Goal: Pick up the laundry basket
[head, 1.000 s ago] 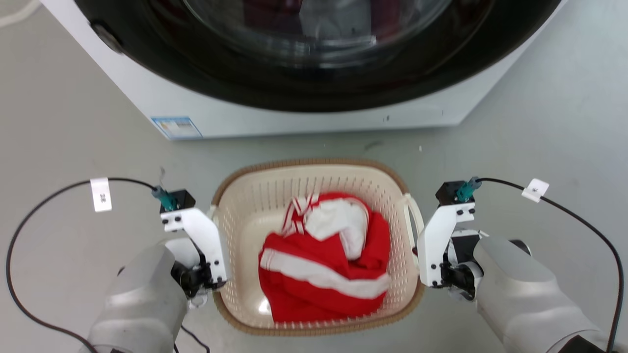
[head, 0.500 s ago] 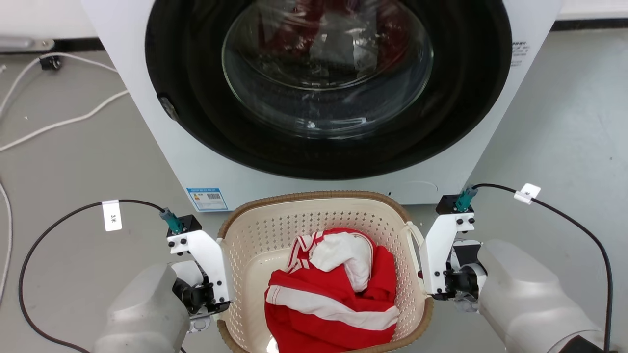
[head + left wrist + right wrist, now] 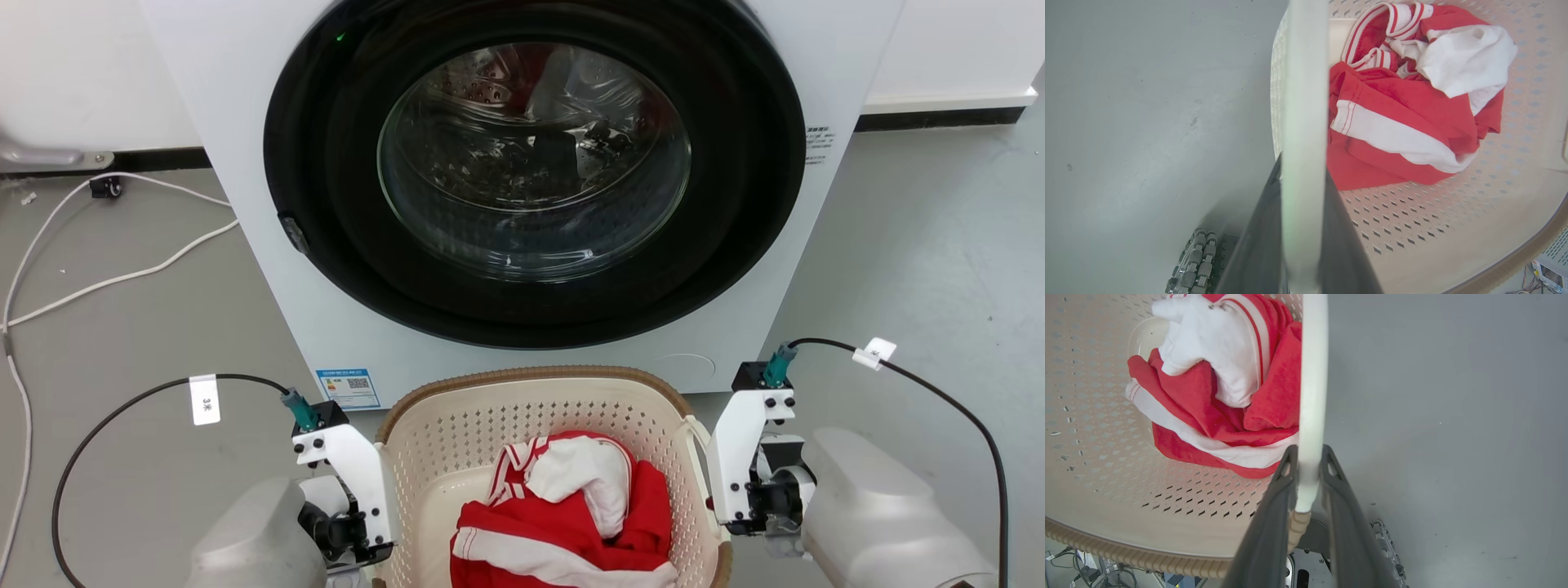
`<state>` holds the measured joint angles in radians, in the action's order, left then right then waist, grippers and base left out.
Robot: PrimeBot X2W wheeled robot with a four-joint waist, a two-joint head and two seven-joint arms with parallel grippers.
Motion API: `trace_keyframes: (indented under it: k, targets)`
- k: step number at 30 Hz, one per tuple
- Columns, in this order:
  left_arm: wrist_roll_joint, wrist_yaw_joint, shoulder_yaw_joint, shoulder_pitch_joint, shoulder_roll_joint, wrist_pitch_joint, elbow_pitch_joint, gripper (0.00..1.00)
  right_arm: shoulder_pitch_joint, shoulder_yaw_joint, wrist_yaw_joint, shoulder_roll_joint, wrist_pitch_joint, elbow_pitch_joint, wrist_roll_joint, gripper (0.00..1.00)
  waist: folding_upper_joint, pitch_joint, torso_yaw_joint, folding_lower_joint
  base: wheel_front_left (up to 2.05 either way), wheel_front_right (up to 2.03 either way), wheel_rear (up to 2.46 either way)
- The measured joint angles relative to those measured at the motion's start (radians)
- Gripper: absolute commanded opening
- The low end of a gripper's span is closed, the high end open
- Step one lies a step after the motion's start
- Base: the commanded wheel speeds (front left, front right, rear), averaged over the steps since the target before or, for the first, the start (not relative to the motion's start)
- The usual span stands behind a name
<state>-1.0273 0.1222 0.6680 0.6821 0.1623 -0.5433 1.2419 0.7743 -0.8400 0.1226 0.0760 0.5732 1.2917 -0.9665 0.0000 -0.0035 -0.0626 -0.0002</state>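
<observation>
The laundry basket (image 3: pixel 531 377), cream perforated plastic with a brown woven-look rim, sits low in the middle of the head view with a red and white garment (image 3: pixel 571 514) inside. In the left wrist view my left gripper (image 3: pixel 1303 167) is shut on the basket's white side handle (image 3: pixel 1306 81). The right wrist view has my right gripper (image 3: pixel 1308 449) shut on the opposite white handle (image 3: pixel 1312 375). Both arms flank the basket, one on each side. The grey floor lies well below the basket in both wrist views.
A white front-loading washing machine (image 3: pixel 522 196) with a round glass door stands directly beyond the basket, its door shut. White cables (image 3: pixel 106 278) trail across the grey floor at the left. Open floor lies to the right of the machine.
The head view has swung upward, taking in far more of the washing machine. The basket, held by both grippers, now stands higher against the machine's front.
</observation>
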Motion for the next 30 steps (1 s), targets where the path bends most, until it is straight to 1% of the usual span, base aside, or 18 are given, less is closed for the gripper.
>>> trace_keyframes:
  k: [9, 30]
  targets:
    - [-0.021, 0.0, 0.016, -0.023, -0.005, -0.005, 0.001, 0.0, -0.026, 0.013, 0.0, 0.0, 0.017, 0.005, -0.005, 0.0, 0.0, -0.02, -0.006, 0.0001, 0.0, 0.0, 0.0]
    - [-0.06, 0.0, 0.046, -0.028, -0.005, 0.015, -0.003, 0.0, -0.026, 0.033, 0.0, 0.001, 0.016, 0.006, 0.012, 0.0, 0.0, -0.01, -0.004, 0.0003, 0.0, 0.0, 0.0]
